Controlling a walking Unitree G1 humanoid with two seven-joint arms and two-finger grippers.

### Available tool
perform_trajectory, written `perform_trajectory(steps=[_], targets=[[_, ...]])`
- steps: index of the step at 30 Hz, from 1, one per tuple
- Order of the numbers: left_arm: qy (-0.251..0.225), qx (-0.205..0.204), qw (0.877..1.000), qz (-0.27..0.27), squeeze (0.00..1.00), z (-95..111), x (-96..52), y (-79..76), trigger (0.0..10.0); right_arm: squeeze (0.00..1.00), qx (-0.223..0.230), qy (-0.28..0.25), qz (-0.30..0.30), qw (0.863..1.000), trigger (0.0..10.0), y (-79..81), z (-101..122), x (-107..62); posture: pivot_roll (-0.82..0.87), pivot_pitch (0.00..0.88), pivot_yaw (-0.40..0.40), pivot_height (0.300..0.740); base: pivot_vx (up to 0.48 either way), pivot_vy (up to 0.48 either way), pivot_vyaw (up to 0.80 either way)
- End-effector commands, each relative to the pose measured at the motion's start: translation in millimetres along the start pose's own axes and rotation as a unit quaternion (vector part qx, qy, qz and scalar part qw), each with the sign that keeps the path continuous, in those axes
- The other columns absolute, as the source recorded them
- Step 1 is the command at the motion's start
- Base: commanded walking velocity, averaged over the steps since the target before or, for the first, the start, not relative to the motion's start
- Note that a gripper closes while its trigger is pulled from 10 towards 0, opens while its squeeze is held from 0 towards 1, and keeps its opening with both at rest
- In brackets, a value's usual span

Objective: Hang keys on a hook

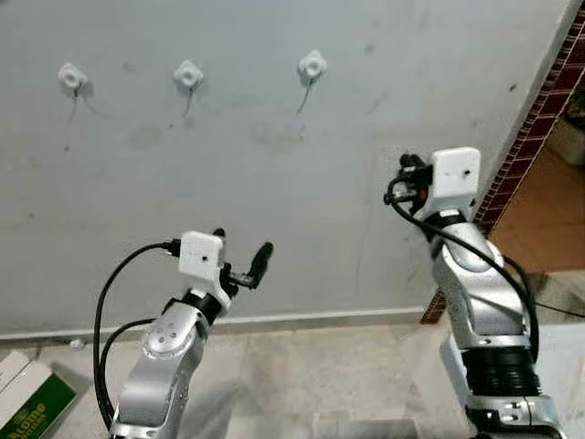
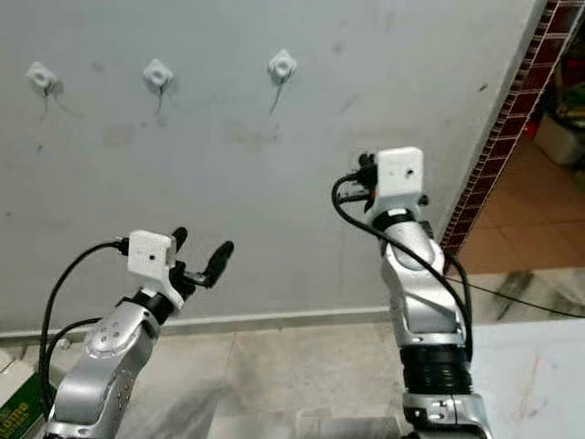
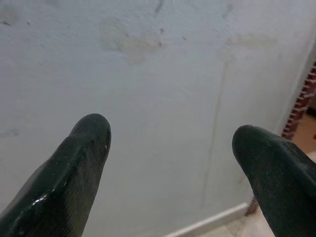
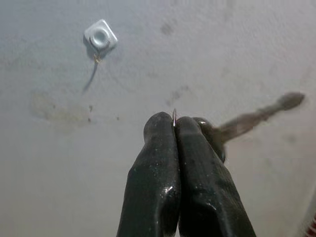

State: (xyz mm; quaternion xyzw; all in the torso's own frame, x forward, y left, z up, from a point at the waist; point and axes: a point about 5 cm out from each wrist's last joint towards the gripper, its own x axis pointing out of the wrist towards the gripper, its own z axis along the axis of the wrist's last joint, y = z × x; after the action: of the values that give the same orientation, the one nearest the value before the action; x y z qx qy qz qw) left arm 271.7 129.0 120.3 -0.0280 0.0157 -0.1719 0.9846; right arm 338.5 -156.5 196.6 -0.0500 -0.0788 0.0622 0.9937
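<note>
A: Hands first, nearest to us. The left hand (image 1: 243,260) sits low on the left with its two fingers spread and nothing between them, pointing at bare wall (image 1: 274,183). The right hand (image 4: 174,129) is raised higher on the right, its fingers clenched together on the keys (image 4: 232,126).

B: Where exactly are the keys?

A: Pinched at the right hand's fingertips. A thin edge of metal ring pokes up between the two tips, and one key sticks out sideways from behind them, blurred. I can make out that one key; whether more hang with it I cannot tell.

B: And the hooks?

A: Three white hooks on the far wall, in a row. The rightmost hook (image 1: 313,66) is the closest to the right hand, and lies up and to the left of it, still well apart. A thin wire prong hangs down from its base.

B: So which arm does the job?

A: The right, I'd judge: it is nearer and already has the keys. The ring has to travel up and left to that prong.
</note>
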Motion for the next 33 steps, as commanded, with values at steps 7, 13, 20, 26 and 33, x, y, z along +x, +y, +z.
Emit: perform_trajectory(steps=[7, 13, 20, 26, 33], targets=[[0.003, 0.007, 1.0, 0.008, 0.0, 1.0, -2.3, 6.4, 10.0, 0.0, 0.004, -0.008, 0.021, 1.0, 10.0, 11.1, 4.1, 1.7, 0.0, 0.0, 0.028, 0.74, 0.325, 0.0, 0.0], [0.006, 0.008, 1.0, 0.01, 0.0, 0.4, -2.9, 7.2, 10.0, 0.0, 0.002, -0.008, 0.022, 1.0, 10.0, 11.0, 4.4, 2.2, 0.01, 0.0, 0.027, 0.74, 0.315, 0.0, 0.0], [0.007, 0.009, 1.0, 0.01, 0.0, -0.1, -2.6, 7.4, 10.0, 0.0, -0.002, -0.008, 0.025, 1.0, 10.0, 13.4, 4.2, 2.1, 0.01, 0.0, 0.027, 0.74, 0.313, 0.0, 0.0], [0.006, 0.008, 1.0, 0.009, 0.0, -0.1, -2.5, 6.8, 10.0, 0.0, -0.002, -0.007, 0.026, 1.0, 10.0, 13.0, 3.6, 2.4, 0.01, 0.0, 0.027, 0.74, 0.314, 0.0, 0.0], [0.007, 0.008, 1.0, 0.011, 0.0, -0.3, -2.9, 7.2, 10.0, 0.0, -0.002, -0.003, 0.035, 0.999, 10.0, 14.9, 1.8, 1.0, 0.01, 0.0, 0.027, 0.74, 0.306, 0.0, 0.0]])
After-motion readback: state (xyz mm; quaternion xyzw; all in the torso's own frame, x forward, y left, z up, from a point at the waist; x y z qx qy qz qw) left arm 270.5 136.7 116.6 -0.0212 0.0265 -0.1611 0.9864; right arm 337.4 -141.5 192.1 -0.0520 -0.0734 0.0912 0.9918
